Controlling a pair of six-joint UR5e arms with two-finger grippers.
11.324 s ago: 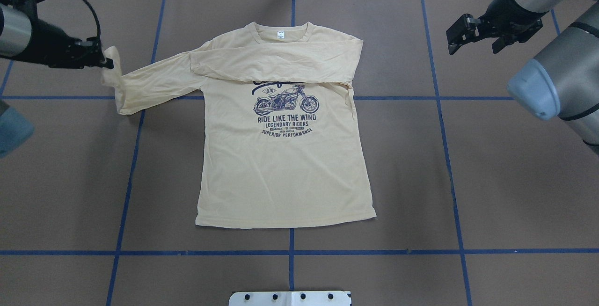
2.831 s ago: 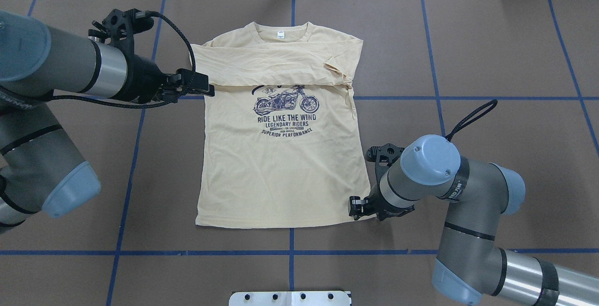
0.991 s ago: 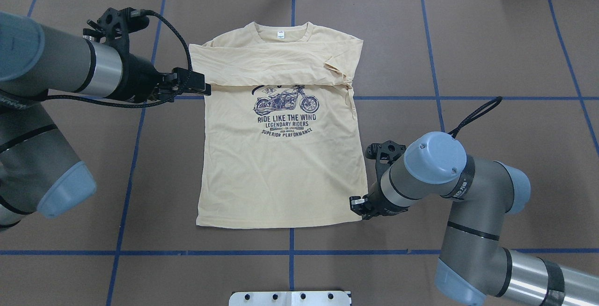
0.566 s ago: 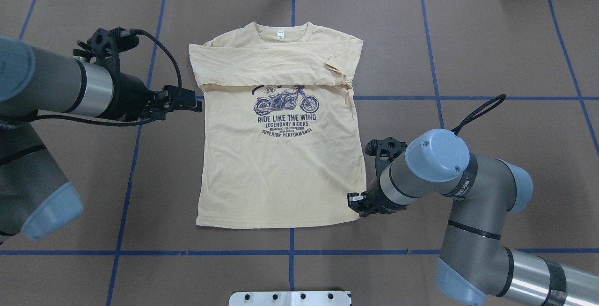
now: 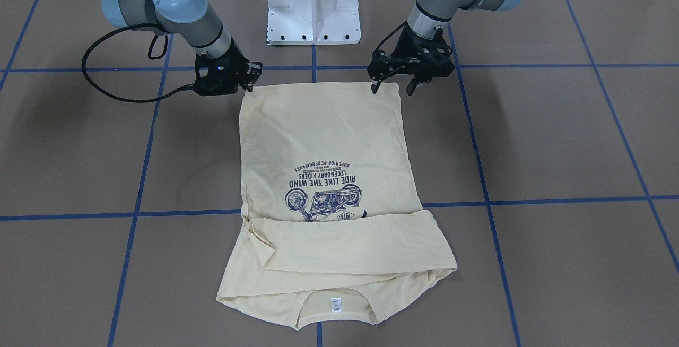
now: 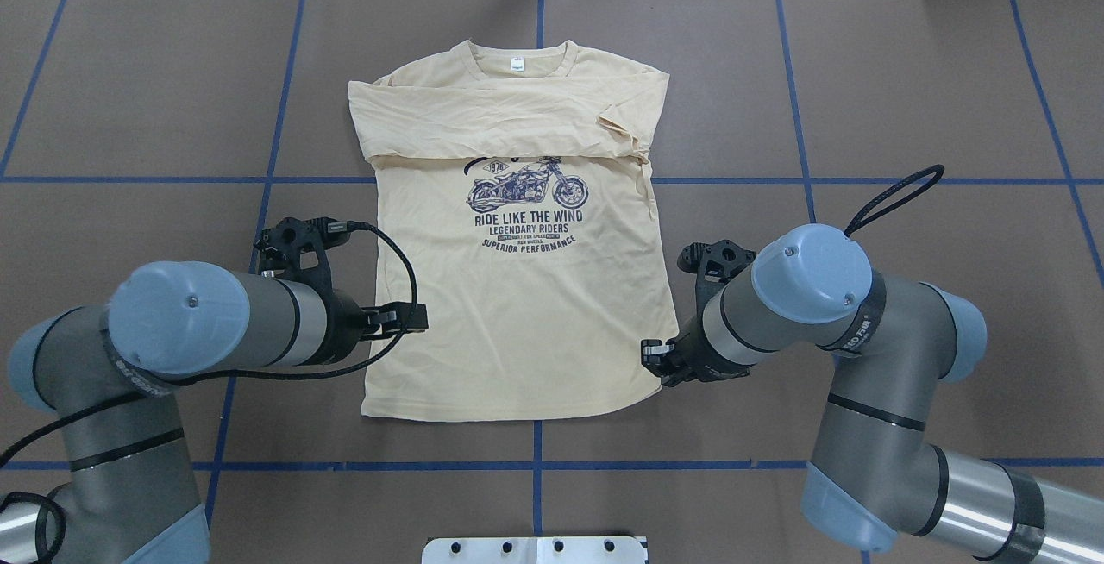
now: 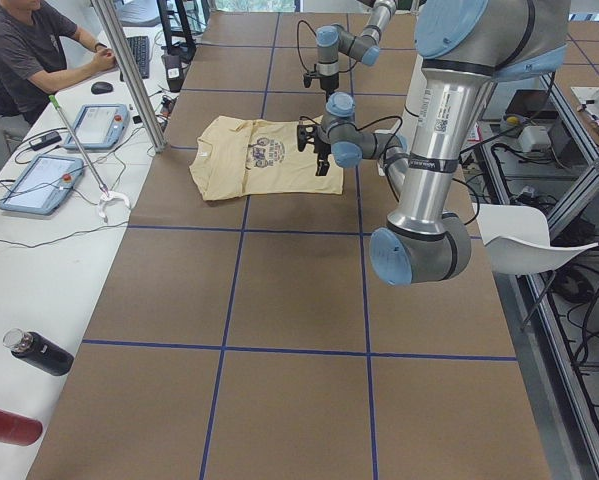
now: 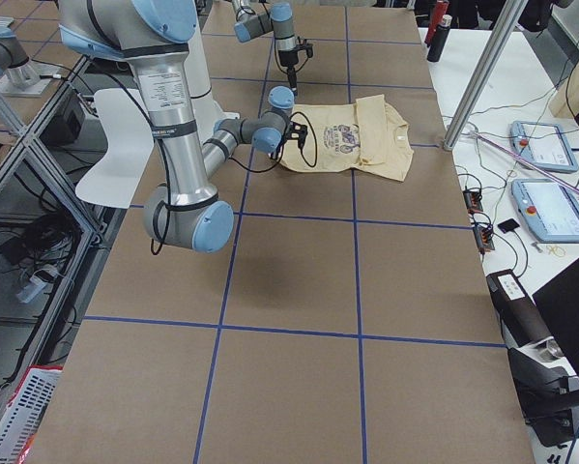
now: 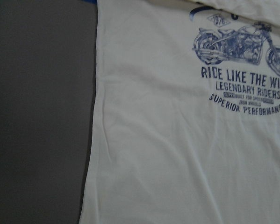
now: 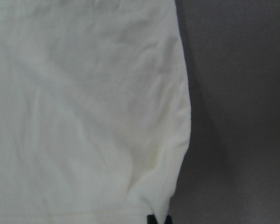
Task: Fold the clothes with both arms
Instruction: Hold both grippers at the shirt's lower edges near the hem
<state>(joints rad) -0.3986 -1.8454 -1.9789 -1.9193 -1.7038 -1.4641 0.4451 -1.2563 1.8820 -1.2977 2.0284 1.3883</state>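
The cream-yellow T-shirt [image 6: 517, 305] lies flat on the table, print up, both sleeves folded across the chest. It also shows in the front view [image 5: 323, 140]. My left gripper [image 6: 420, 320] hovers at the shirt's left edge just above the hem; in the front view this gripper [image 5: 392, 88] is open, fingers spread over the hem corner. My right gripper [image 6: 649, 355] is shut on the right hem corner, which is drawn slightly inward; it also shows in the front view [image 5: 250, 79]. The right wrist view shows that corner [image 10: 168, 186] and a dark fingertip [image 10: 154, 219].
The white pedestal base [image 5: 314, 5] stands just behind the hem. Blue tape lines [image 6: 535, 465] cross the brown table. A metal post [image 7: 129, 75], a side desk with tablets and a seated operator [image 7: 29, 50] are beyond the collar end. Two bottles [image 7: 39, 352] stand there.
My left gripper let go of the folded sleeve and moved from the shoulder down the shirt's left side to the hem. My right gripper pulled the right hem corner slightly inward.
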